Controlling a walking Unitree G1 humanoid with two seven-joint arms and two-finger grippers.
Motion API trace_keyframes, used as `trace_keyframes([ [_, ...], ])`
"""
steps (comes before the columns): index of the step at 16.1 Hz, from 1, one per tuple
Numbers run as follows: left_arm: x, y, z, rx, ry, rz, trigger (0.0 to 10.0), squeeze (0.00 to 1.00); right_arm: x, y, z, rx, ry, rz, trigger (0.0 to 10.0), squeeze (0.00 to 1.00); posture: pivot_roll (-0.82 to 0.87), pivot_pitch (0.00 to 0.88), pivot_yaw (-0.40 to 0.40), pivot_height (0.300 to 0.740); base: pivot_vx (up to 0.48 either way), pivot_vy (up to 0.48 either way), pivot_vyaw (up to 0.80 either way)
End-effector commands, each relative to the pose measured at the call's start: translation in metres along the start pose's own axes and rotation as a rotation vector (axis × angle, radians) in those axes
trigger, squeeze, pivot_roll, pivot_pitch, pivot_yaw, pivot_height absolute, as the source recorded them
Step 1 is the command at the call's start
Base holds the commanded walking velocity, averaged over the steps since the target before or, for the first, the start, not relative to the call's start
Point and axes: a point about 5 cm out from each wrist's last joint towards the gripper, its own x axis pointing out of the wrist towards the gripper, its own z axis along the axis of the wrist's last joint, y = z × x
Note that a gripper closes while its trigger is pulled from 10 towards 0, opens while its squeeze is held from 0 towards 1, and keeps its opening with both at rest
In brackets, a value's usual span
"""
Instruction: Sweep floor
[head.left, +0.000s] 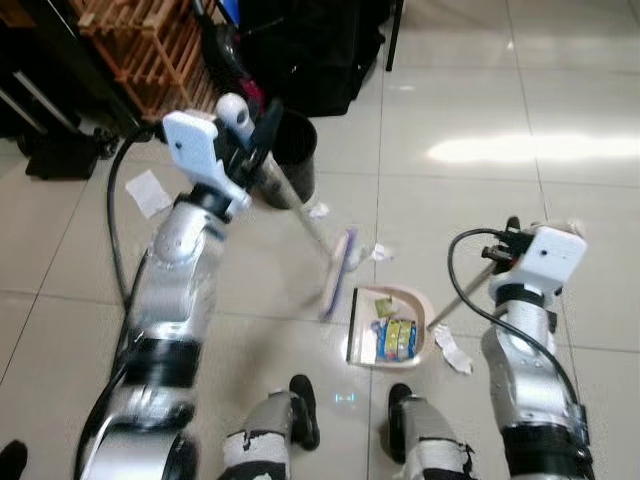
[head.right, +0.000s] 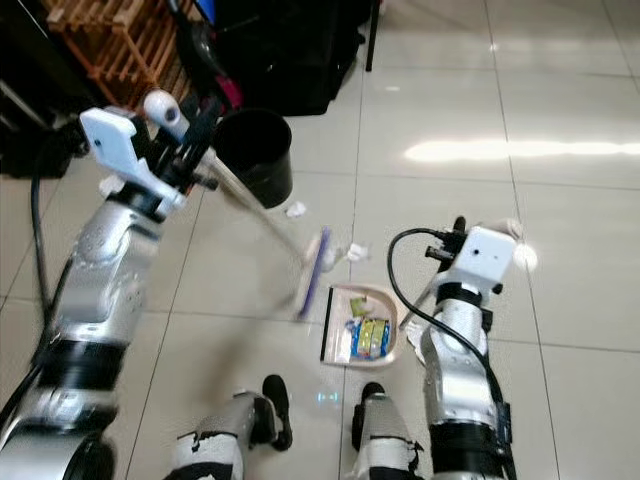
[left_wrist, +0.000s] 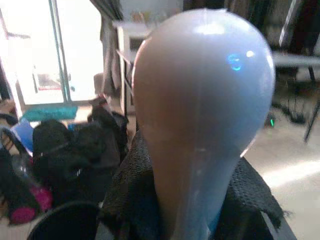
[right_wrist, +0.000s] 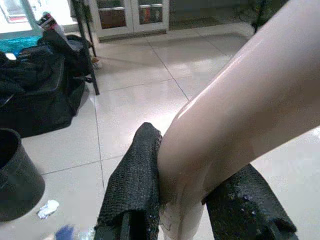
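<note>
Broom (head.left: 300, 215) in left pincer (head.left: 262, 135) (gripped), dustpan (head.left: 388, 325) below

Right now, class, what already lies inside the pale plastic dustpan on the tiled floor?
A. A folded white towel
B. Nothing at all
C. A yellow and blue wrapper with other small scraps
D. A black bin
C: the pale plastic dustpan holds a yellow and blue wrapper with other scraps, while the broom head rests on the floor just beside its open edge.
</note>
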Motion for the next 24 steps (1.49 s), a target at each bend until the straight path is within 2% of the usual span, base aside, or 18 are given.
trace_keyframes([
  [1, -0.012, 0.003, -0.004, 0.033, 0.077, 0.014, 10.0, 0.0, 0.0, -0.013, 0.009, 0.032, 0.004, -0.042, 10.0, 0.0, -0.03, 0.22, 0.075, 0.74, 0.0, 0.0, 0.0],
  [2, -0.02, 0.005, -0.011, 0.049, 0.151, 0.031, 10.0, 0.0, 0.001, -0.018, 0.015, 0.045, 0.006, -0.057, 10.0, 0.0, -0.03, 0.211, 0.075, 0.74, 0.0, 0.0, 0.0],
  [3, -0.022, 0.006, -0.014, 0.061, 0.173, 0.039, 10.0, 0.0, 0.002, -0.019, 0.017, 0.051, 0.006, -0.061, 10.0, 0.0, -0.03, 0.211, 0.075, 0.74, 0.0, 0.0, 0.0],
  [5, -0.034, 0.012, -0.018, 0.122, 0.228, 0.047, 10.0, 0.0, 0.003, -0.027, 0.034, 0.066, 0.014, -0.069, 10.0, 0.0, -0.04, 0.182, 0.073, 0.74, 0.0, 0.0, 0.0],
  [7, -0.039, 0.013, -0.02, 0.175, 0.285, 0.061, 10.0, 0.0, 0.003, -0.028, 0.052, 0.081, 0.01, -0.067, 10.0, 0.0, -0.04, 0.173, 0.067, 0.74, 0.0, 0.0, 0.0],
  [9, -0.042, 0.01, -0.025, 0.16, 0.342, 0.046, 10.0, 0.0, 0.002, -0.026, 0.063, 0.098, 0.007, -0.057, 10.0, 0.0, -0.04, 0.176, 0.06, 0.74, 0.0, 0.0, 0.0],
  [11, -0.044, 0.005, -0.026, 0.179, 0.344, 0.027, 10.0, 0.0, -0.002, -0.02, 0.072, 0.097, 0.004, -0.032, 10.0, 0.0, -0.04, 0.181, 0.055, 0.74, 0.0, 0.0, 0.0],
  [12, -0.044, -0.001, -0.026, 0.195, 0.346, 0.016, 10.0, 0.0, -0.009, -0.01, 0.084, 0.098, 0.001, 0.026, 10.0, 0.0, -0.05, 0.183, 0.056, 0.74, 0.0, 0.0, 0.0],
  [14, -0.039, -0.007, -0.027, 0.178, 0.35, 0.01, 10.0, 0.0, -0.014, -0.002, 0.085, 0.07, 0.016, 0.085, 10.0, 0.0, -0.05, 0.182, 0.063, 0.74, 0.0, 0.0, 0.0],
  [17, -0.034, -0.017, -0.028, 0.198, 0.355, -0.035, 10.0, 0.0, -0.018, -0.004, 0.083, 0.075, 0.022, 0.086, 10.0, 0.0, -0.05, 0.182, 0.071, 0.74, 0.0, 0.0, 0.0],
  [19, -0.038, -0.023, -0.031, 0.184, 0.369, -0.048, 10.0, 0.0, -0.023, -0.007, 0.088, 0.087, 0.015, 0.06, 10.0, 0.0, -0.06, 0.169, 0.086, 0.74, 0.0, 0.0, 0.0],
  [24, -0.041, -0.025, -0.033, 0.175, 0.38, -0.039, 10.0, 0.0, -0.024, -0.005, 0.106, 0.12, -0.089, 0.067, 10.0, 0.0, -0.06, 0.151, 0.082, 0.74, 0.0, 0.0, 0.0],
])
